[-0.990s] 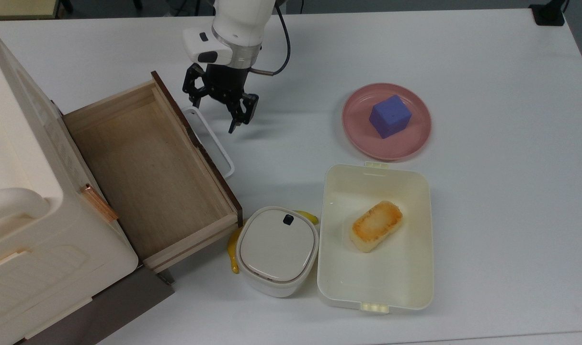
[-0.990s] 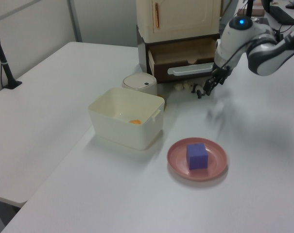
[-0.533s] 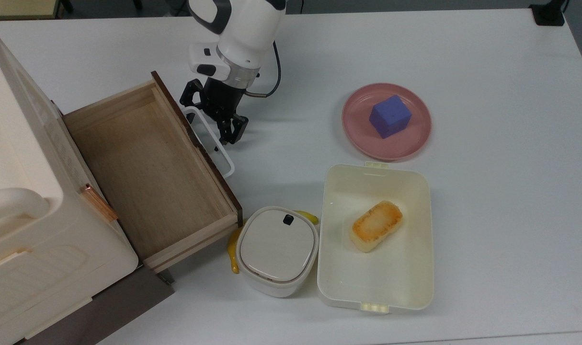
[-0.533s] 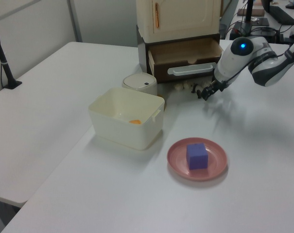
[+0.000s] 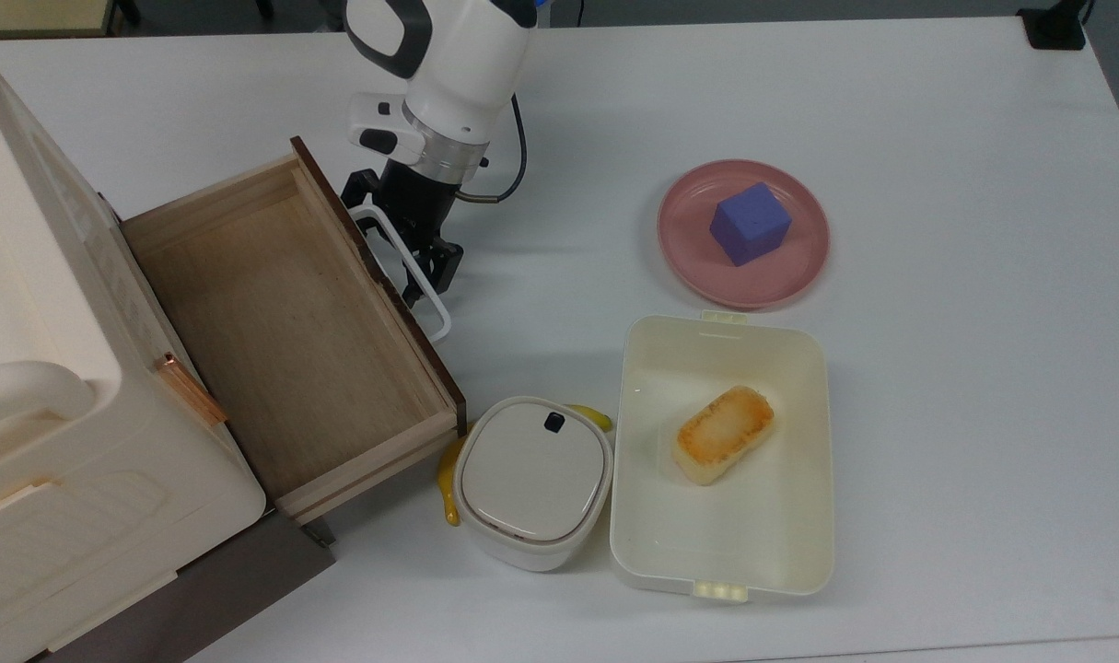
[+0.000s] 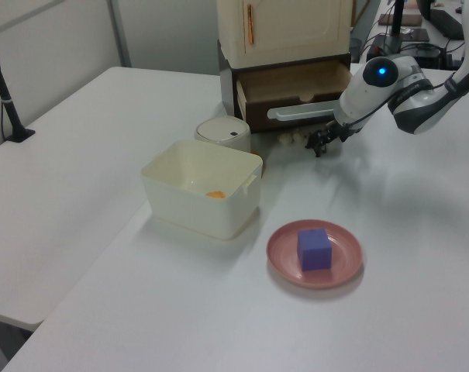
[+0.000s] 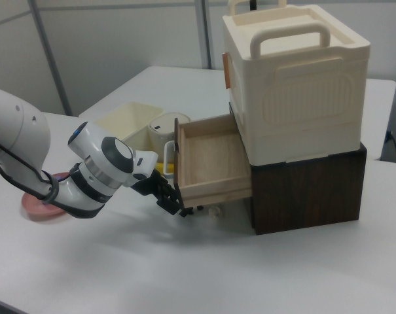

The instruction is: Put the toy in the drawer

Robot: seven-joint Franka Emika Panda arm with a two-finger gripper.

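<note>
The drawer (image 5: 273, 322) is light wood with a dark brown front and a white loop handle (image 5: 425, 304). It stands pulled out of the dark brown cabinet and holds nothing. The toy (image 6: 294, 138), a tiny pale figurine, lies on the table under the drawer's front; in the right view the toy (image 7: 214, 211) sits below the drawer's corner. My gripper (image 5: 427, 276) is tilted low beside the handle, open and holding nothing. In the left view my gripper (image 6: 318, 145) is just right of the toy.
A cream lidded pot (image 5: 533, 481) and a yellow banana (image 5: 447, 483) sit by the drawer's near corner. Beside them is a cream tub (image 5: 798, 516) holding a toasted bread piece (image 5: 723, 434). A purple cube (image 5: 750, 223) rests on a pink plate (image 5: 688, 249).
My gripper has swung toward the top view's left and down, from beside the handle's far end to low along the handle. Nothing else has moved.
</note>
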